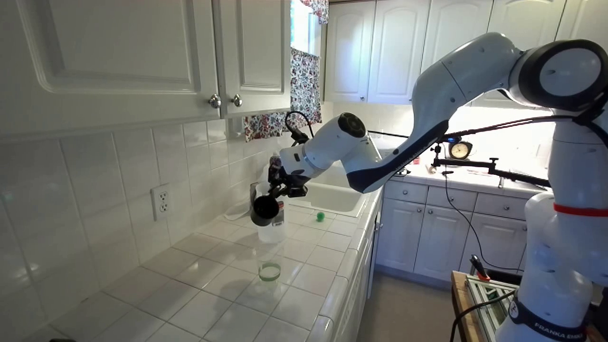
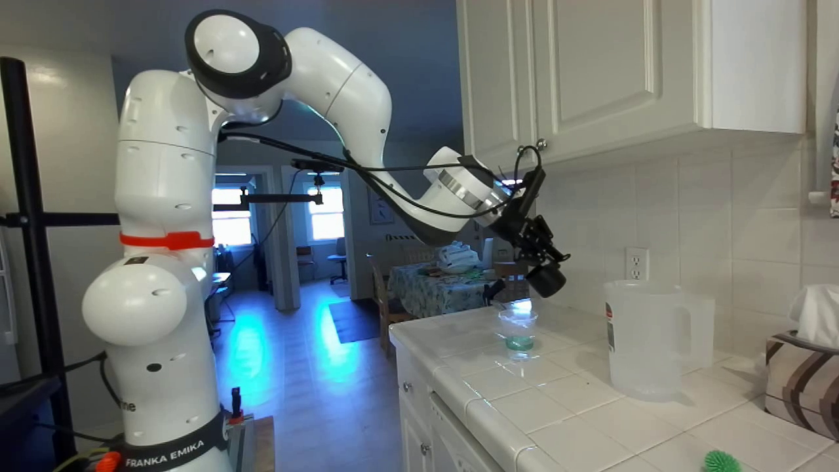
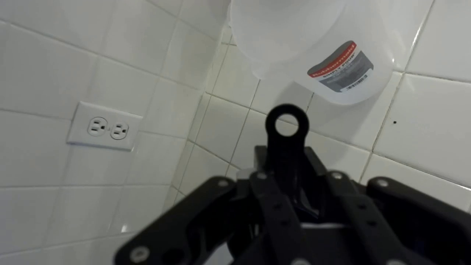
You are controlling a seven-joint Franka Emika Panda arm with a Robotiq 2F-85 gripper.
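A black cup [image 2: 546, 282] is held by its handle [image 3: 286, 145] in the pincer [image 3: 286, 156], whose fingers are closed firmly around it. The bowl is carried just past and below the fingertips, tilted, and its dark mouth is turned toward the camera in an exterior view; its contents cannot be made out. In the wrist view the ringed end of the handle is seen jutting beyond the fingers, while the bowl is largely hidden. Cup and pincer are suspended above the tiled counter [image 1: 166, 304], with no contact made below. Lower down, near the cup but apart from it, a clear tumbler [image 2: 519, 341], green at its base, is set upright on the tiles. A frosted pitcher [image 2: 645, 341] is stood on the counter as well; it is separated from the cup by a visible gap, and its red-and-gray label [image 3: 340, 68] is shown in the wrist view. Past the pitcher a green ball [image 1: 320, 216] is found near the sink [image 1: 332, 198], and a tissue box [image 2: 803, 390] is placed by the wall. An outlet [image 3: 105, 127] is fitted in the tiled wall, and white cabinets [image 2: 623, 78] are mounted over the counter.
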